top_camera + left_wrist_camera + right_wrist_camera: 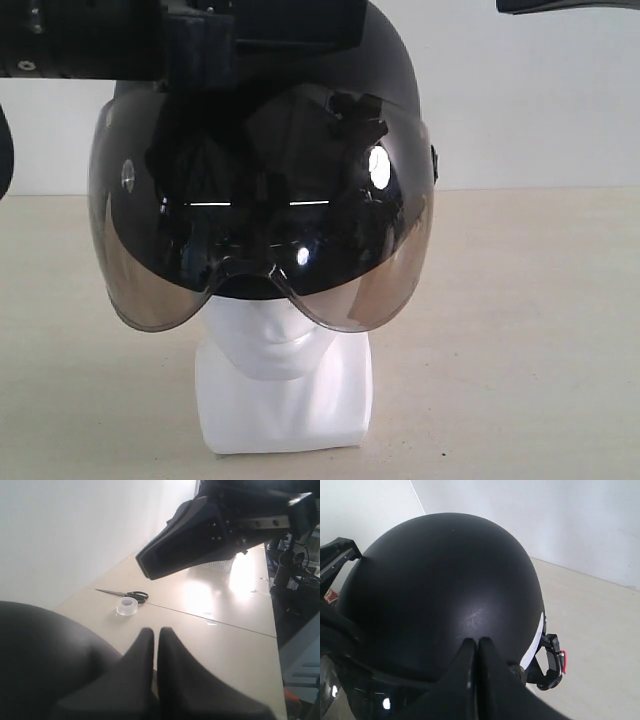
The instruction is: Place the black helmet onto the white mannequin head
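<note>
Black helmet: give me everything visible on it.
The black helmet has a matte, rounded shell and a large smoky bubble visor, notched at the nose and full of reflections. A black strap clip with a red bit hangs at its rim. It sits upright over the white head, with only mouth and chin showing below. An arm crosses its top. Whether the shut right fingers touch the shell is unclear.

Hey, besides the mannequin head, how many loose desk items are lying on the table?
2: black-handled scissors and a clear tape roll right beside them, both showing only in the left wrist view. More may be hidden from the cameras.
</note>
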`<state>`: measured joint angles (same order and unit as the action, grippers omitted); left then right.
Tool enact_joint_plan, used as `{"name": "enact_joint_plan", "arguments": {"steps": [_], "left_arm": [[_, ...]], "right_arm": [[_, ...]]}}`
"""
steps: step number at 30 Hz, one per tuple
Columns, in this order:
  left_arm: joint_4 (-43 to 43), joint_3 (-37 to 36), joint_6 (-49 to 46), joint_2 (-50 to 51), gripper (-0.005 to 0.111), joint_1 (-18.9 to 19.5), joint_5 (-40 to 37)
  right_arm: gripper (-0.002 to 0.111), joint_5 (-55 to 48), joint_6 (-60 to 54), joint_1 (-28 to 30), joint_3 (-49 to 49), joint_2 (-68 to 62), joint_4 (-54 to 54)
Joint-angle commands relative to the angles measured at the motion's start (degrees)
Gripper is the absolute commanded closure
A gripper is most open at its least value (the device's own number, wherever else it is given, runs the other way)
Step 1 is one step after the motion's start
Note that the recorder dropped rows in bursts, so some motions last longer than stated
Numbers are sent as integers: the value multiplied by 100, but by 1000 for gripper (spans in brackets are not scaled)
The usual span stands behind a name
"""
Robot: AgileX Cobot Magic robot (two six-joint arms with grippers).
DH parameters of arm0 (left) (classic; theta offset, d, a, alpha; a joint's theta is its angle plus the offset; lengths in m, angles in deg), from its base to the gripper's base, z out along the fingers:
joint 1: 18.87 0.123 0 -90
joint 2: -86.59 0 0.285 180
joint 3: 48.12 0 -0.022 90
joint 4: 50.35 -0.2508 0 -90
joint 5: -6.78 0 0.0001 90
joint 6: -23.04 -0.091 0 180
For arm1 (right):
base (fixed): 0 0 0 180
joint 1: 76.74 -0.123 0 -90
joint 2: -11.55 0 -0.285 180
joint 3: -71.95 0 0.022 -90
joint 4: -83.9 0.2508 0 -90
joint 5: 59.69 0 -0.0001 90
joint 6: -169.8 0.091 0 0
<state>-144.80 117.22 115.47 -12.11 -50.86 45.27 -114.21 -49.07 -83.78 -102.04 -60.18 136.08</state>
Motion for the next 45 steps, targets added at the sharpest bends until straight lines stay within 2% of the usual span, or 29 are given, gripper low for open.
{"name": "enact_joint_plan", "arguments": {"steps": [1,13,16,22,28,34,40,45], "left_arm": [[-44,281,111,18,103,18,81],[-57,686,44,18,103,18,60],[-314,744,27,18,103,103,60],[-549,744,27,-52,103,717,186],[-549,914,-261,-45,103,1591,1158],[-549,1290,-273,234,103,2246,2048],[-549,1772,-143,940,103,2542,3017],[-549,2282,186,1534,103,2556,3148]], "right_arm": [[108,-1,-54,18,-39,53,32],[108,-49,-79,18,-39,53,128],[108,-25,-279,-159,-39,53,355],[108,-4,-495,-727,-39,53,534],[108,409,-511,-1297,-39,53,547],[108,519,-495,-1841,-180,53,557],[108,530,-308,-2231,-739,-143,523],[108,311,37,-2417,-1142,-582,246]]}}
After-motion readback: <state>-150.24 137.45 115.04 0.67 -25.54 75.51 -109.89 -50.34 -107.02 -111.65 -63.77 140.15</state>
